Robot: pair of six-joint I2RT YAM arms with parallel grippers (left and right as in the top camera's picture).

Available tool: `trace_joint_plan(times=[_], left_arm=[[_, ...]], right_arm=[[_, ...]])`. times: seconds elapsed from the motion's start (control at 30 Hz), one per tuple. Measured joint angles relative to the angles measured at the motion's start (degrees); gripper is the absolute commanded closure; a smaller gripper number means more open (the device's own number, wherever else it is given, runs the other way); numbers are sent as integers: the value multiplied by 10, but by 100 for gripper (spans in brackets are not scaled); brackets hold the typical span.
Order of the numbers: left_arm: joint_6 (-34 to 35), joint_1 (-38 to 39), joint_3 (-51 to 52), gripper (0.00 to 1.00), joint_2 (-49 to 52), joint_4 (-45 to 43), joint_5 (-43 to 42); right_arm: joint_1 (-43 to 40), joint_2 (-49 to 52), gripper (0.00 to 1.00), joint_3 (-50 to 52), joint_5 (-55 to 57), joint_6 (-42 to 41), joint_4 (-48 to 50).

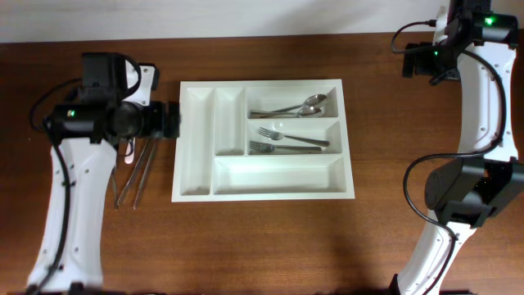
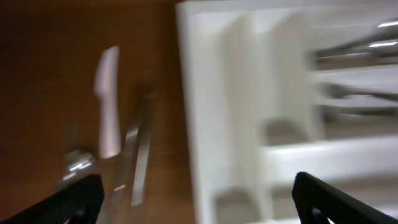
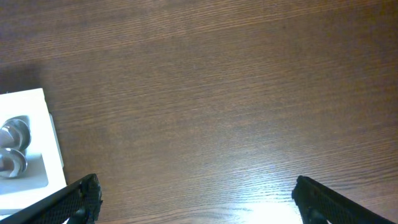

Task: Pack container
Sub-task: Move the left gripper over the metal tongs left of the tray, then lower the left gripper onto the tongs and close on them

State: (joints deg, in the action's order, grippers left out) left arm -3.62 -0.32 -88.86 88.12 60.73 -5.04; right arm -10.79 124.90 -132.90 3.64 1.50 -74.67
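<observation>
Tray [image 1: 278, 174]: spoons [image 1: 304, 106] + forks [image 1: 285, 142] in; utensils [image 1: 137, 176] beside it not yet packed. L gripper [image 2: 198, 202], R gripper [image 3: 196, 199] spread wide, empty.

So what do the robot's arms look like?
The left arm and right arm have long white shells with chunky black joints. Thin black cables loop beside them, and little green lights glow on the black parts. The fingers are black too.
</observation>
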Motion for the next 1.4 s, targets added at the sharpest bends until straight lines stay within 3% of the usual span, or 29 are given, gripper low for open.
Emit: trace_joint_plan(times=[0.13,0.4,0.6,0.93,1.4], left_arm=[[0,-21,0,2,58,1,79],[0,-81,0,2,172,6,126],[-2,-87,0,16,215,3,132],[-4,-86,0,18,295,-30,133],[-15,-86,-2,35,348,-51,109]], right_arm=[[0,0,1,0,0,0,0],[0,0,1,0,0,0,0],[0,0,1,0,0,0,0],[0,0,1,0,0,0,0],[0,0,1,0,0,0,0]])
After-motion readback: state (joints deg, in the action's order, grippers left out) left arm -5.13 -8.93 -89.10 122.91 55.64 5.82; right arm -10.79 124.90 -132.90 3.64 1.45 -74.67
